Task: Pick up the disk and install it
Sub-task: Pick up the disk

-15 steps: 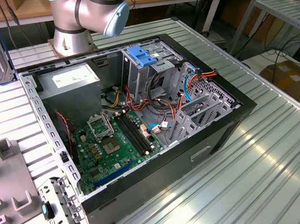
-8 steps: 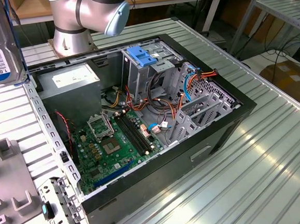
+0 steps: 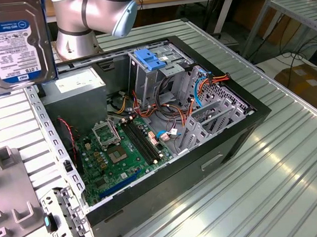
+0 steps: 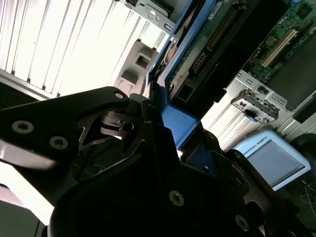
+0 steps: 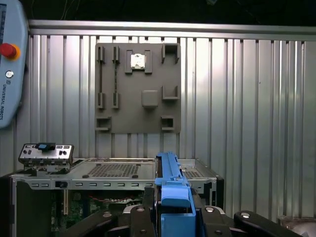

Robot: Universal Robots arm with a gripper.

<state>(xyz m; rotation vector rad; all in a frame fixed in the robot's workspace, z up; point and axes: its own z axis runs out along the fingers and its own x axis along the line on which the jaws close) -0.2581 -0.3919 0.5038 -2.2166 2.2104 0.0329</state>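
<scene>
1. The disk (image 3: 12, 42) is riding clamped edge-on in the gripper (image 5: 172, 217), with the jaws squeezing both its sides.
2. In the exterior view it is hanging label-out, its long axis running 12-to-6.
3. The open computer case (image 3: 165, 129) is lying toward 4 o'clock from it.

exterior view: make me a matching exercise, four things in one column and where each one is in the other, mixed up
1 disk
2 blue latch
3 motherboard
4 grey fixture plate

a on the floor of the open computer case
b on the table, at the exterior view's left of the case
c held up in the air, at the exterior view's upper left
d on top of the drive cage

Pairs: 1-c, 2-d, 3-a, 4-b
</scene>
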